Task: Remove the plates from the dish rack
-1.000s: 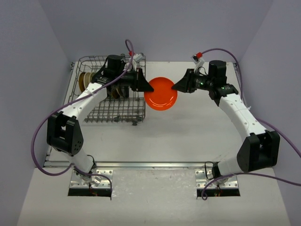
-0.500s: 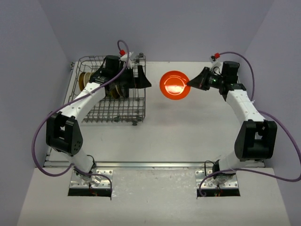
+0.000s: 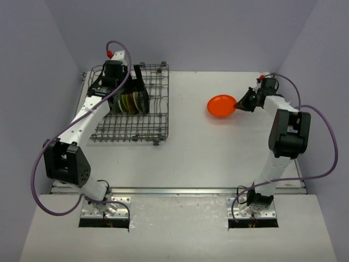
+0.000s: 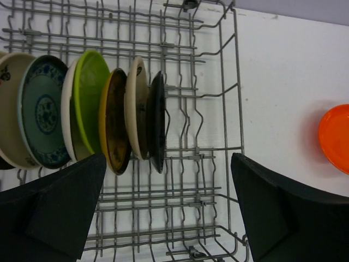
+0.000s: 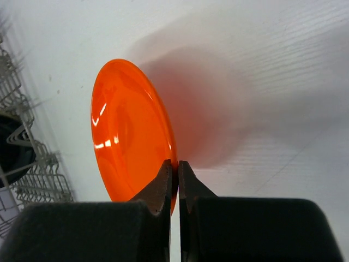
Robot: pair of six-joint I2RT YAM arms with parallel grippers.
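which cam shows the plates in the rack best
The left wrist view: the plates stand on edge in the dish rack, each colour clear. Top external shows them small, partly under the left arm. Right wrist catches only a rack corner and a dark shape.

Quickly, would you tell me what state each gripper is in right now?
Left gripper: open, holding nothing.
Right gripper: closed on the orange plate at its rim.

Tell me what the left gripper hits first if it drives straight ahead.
The open left gripper would probably meet the plates standing in the dish rack; depth is unclear.
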